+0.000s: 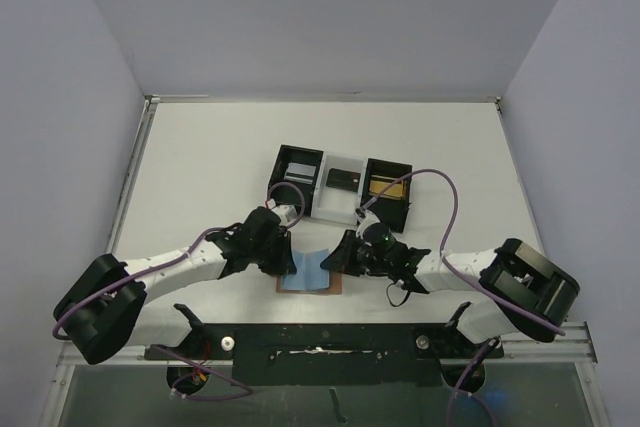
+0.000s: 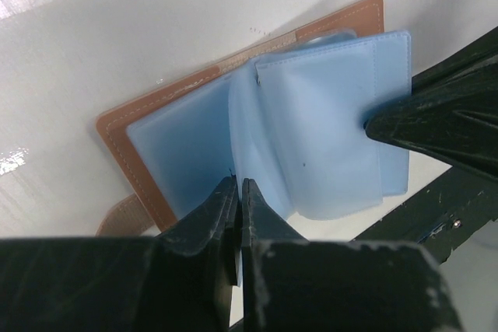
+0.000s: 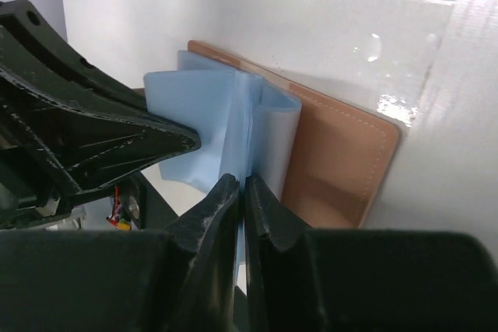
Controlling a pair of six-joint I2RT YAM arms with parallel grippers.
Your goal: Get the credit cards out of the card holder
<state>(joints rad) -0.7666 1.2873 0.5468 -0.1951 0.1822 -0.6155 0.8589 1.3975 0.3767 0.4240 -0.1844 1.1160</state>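
The left claw is pinched tight on a blue pocket leaf of the holder, which lies open near the table's near edge. The right claw is likewise nipped shut on a blue leaf. Farther back, the tray holds the grey card, black card and gold card, left to right.

From above, the left gripper and right gripper cover the side edges of the card holder. In the left wrist view its side tab is cut off behind that gripper's body. Pocket contents cannot be told.
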